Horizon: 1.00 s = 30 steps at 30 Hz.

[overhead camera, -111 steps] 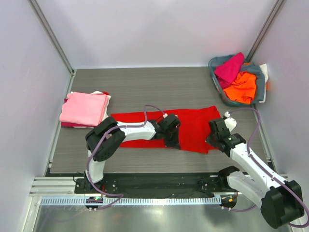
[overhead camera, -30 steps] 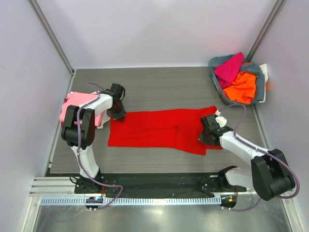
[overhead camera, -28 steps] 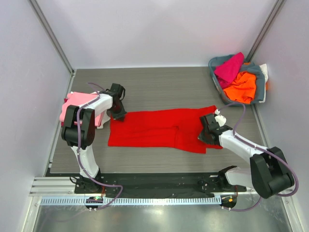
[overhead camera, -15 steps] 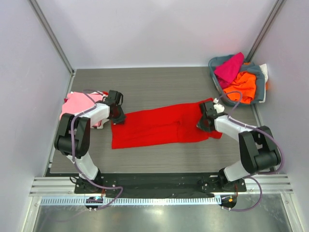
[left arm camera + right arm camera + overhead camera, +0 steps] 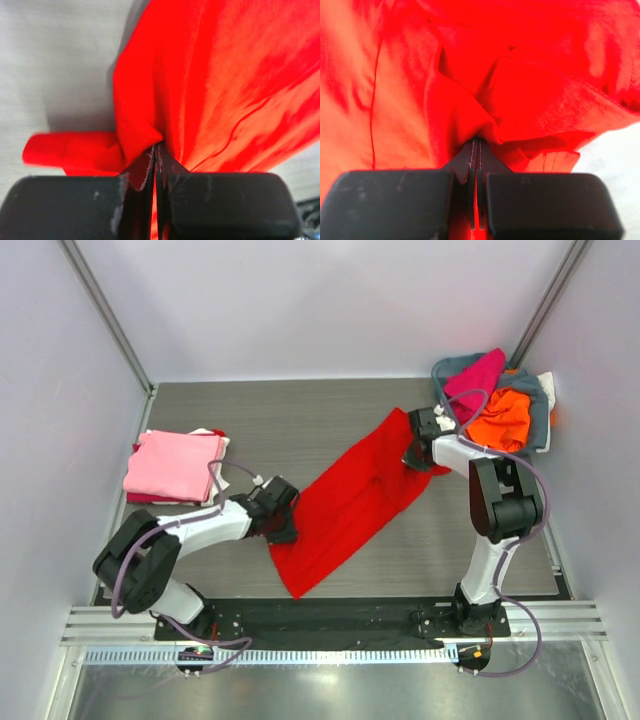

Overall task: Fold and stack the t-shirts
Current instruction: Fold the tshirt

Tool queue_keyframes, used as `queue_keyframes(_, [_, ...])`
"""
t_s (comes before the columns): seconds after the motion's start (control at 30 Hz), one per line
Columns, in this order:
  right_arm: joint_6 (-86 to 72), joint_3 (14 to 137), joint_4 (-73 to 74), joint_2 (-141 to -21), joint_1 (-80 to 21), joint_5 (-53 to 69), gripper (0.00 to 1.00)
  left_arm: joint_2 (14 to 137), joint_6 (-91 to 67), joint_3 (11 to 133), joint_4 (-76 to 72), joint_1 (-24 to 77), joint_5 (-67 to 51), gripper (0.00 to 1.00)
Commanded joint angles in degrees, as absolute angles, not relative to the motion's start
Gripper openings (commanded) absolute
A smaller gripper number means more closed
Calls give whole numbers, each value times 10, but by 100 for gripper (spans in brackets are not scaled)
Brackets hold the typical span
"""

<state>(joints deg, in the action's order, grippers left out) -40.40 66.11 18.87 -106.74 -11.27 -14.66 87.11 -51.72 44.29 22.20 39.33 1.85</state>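
Observation:
A bright red t-shirt [image 5: 345, 500] lies stretched in a slanted band across the table, from near the basket down toward the front edge. My left gripper [image 5: 281, 523] is shut on its near left edge; in the left wrist view the red cloth [image 5: 210, 90] bunches at the tips of my left gripper [image 5: 155, 147]. My right gripper [image 5: 418, 445] is shut on the far right end, and the right wrist view shows red folds [image 5: 485, 75] gathered at my right gripper [image 5: 476, 140]. A folded pink t-shirt [image 5: 175, 463] tops a stack at the left.
A grey-blue basket [image 5: 537, 410] in the far right corner holds magenta [image 5: 478, 378], orange [image 5: 500, 420] and white shirts. Metal posts rise at both back corners. A black rail [image 5: 330, 620] runs along the table's near edge.
Both arms have swung with the red shirt in their grip: the left end came toward the front, the right end went back toward the basket. The shirt now lies diagonally instead of crosswise.

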Motion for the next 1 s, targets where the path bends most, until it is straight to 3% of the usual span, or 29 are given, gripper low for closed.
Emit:
queue_keyframes(0.0, [-380,702,212,-1133,-112,-121,1,842,-578,377,266,435,42,0])
queue_keyframes(0.1, [-371,750,215,-1171,-112,-93,1,815,-633,346,254,476,52,0])
queue_keyframes(0.3, [-357,844,227,-1236,-127,-55,1,788,-767,337,238,652,142,0])
queue_keyframes(0.5, [-336,964,281,-1307,-155,-61,1,805,-827,362,207,743,199,0])
queue_keyframes(0.73, [-293,1002,315,-1273,-156,-96,10,771,-782,428,265,734,223,0])
queue_keyframes(0.97, [-280,950,288,-1175,-157,-72,36,669,-717,428,262,635,184,1])
